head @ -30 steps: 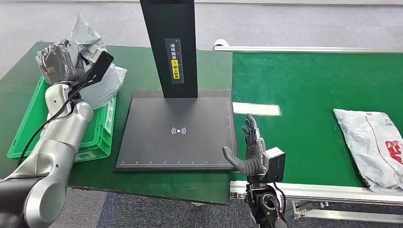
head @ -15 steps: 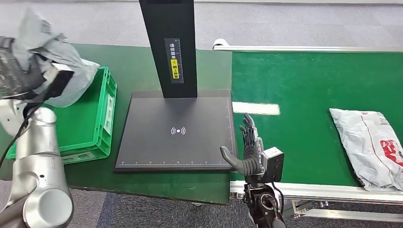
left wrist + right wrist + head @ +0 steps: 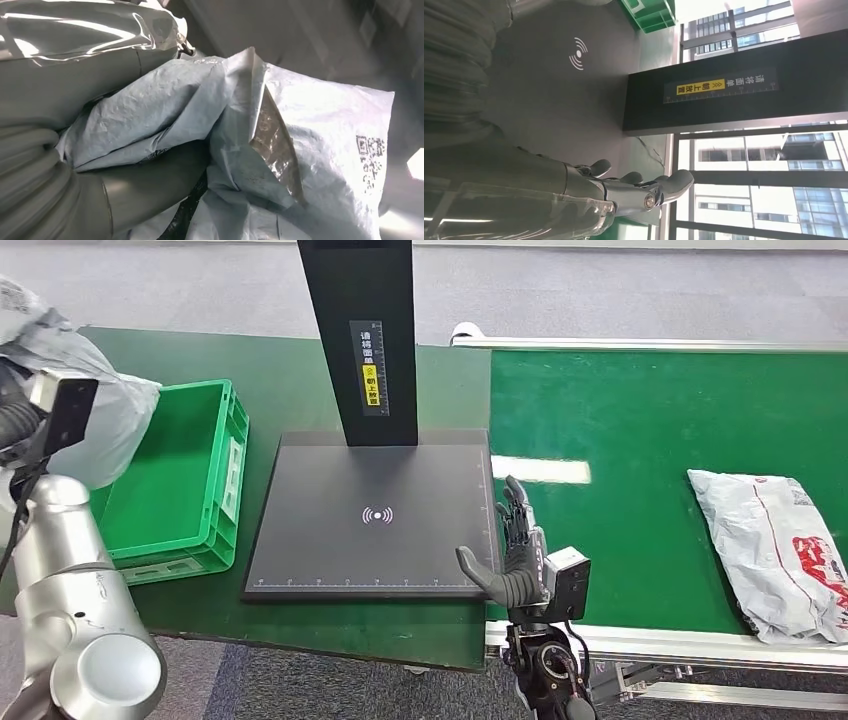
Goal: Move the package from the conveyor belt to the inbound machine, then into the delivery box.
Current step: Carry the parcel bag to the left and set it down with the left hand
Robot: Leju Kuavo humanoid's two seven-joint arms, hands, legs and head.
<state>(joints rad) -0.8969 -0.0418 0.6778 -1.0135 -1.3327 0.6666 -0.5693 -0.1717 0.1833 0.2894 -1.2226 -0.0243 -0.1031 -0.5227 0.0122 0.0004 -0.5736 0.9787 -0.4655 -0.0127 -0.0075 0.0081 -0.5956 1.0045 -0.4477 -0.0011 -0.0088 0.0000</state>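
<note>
Two packages, one crate, one scanner and two hands are in sight. Far left, the left hand grips a crumpled grey plastic mailer bag, held raised over the outer edge of the single green plastic crate. Next comes the one black flat scanner platform with its upright black column. The right hand hovers at the platform's right edge, fingers spread and holding nothing. Far right, a second white plastic package with red print lies on the green conveyor belt, well apart from that hand.
</note>
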